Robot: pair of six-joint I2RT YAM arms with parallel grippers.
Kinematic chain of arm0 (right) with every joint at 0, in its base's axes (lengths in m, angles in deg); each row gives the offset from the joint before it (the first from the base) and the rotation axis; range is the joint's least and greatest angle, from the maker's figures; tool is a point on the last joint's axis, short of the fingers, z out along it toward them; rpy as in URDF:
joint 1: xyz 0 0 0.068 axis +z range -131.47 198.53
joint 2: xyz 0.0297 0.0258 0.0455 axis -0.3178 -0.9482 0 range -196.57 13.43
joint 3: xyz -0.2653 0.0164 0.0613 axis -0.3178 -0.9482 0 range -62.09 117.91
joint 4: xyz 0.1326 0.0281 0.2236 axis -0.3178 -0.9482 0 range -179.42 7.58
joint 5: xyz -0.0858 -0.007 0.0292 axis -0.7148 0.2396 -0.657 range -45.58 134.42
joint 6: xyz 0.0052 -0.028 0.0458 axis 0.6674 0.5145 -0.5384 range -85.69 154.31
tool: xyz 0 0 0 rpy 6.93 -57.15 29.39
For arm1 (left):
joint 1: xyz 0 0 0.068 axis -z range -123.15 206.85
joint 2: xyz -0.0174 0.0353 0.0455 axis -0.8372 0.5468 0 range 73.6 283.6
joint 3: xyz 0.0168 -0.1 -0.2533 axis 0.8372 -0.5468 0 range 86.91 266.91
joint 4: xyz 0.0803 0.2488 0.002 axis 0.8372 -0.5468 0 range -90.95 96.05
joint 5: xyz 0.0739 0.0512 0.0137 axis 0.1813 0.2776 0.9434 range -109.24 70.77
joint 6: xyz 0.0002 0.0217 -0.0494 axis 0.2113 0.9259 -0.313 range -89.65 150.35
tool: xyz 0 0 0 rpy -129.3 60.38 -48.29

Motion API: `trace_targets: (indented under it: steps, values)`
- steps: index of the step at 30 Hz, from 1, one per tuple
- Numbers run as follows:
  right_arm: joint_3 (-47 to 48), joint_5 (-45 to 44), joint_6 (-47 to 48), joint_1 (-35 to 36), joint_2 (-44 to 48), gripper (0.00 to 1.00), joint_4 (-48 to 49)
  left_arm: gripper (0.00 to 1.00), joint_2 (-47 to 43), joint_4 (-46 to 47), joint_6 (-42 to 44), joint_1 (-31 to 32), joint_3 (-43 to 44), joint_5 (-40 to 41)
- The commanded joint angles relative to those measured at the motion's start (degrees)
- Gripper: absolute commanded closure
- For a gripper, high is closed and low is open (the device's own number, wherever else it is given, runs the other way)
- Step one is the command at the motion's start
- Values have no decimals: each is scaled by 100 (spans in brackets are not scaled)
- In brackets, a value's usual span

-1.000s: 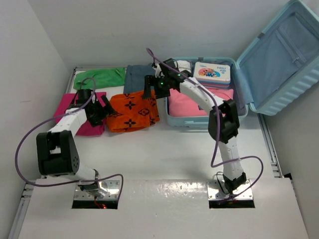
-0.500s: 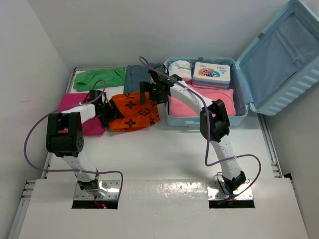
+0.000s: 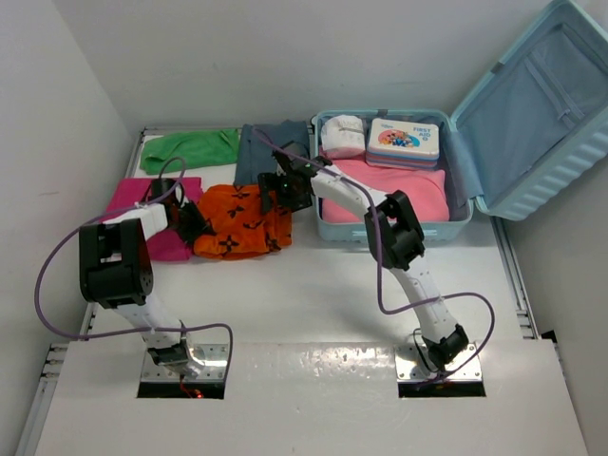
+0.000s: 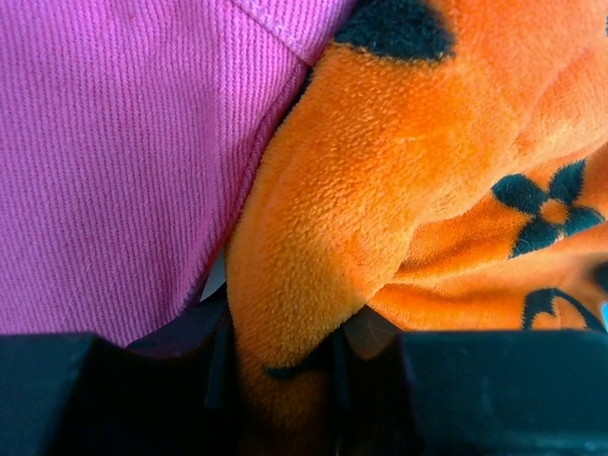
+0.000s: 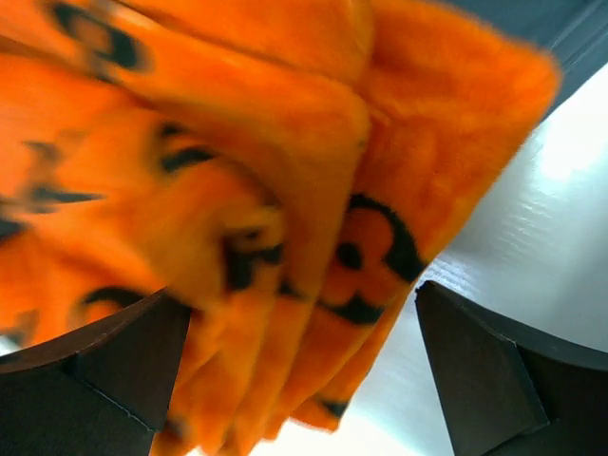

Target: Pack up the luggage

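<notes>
Pinches a thin fold of orange fleece (image 3: pixel 242 221) with left pincer (image 4: pixel 283 380), straddles far edge with right pincer (image 5: pixel 294 375) agape; risks slipping, sagging open, snagging luggage (image 3: pixel 380 232) rim.

Orange blanket (image 4: pixel 380 218) fold between L jaws cut off at btm; blurred between R jaws. Grey cloth clipped beyond R jaws.

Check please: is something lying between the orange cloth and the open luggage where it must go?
Nothing lies between the orange cloth and the luggage. Only the luggage's own side wall stands there, with the right arm reaching across it.
</notes>
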Motion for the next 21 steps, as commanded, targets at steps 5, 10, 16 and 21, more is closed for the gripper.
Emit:
trace_targets:
  steps: [5, 10, 16, 21]
  values:
    - [-292, -183, -207, 93, -441, 1, -413, 67, -168, -260, 226, -154, -37, 384]
    - [-418, 115, -366, 172, -590, 1, -387, 67, -10, -260, 226, -93, 16, 331]
    - [-277, 2110, -454, 312, -582, 35, 421, 70, -79, -207, 340, 110, 69, 33]
    - [-443, 3059, -314, 454, -117, 92, 747, 77, -431, 39, 340, 277, -54, -512]
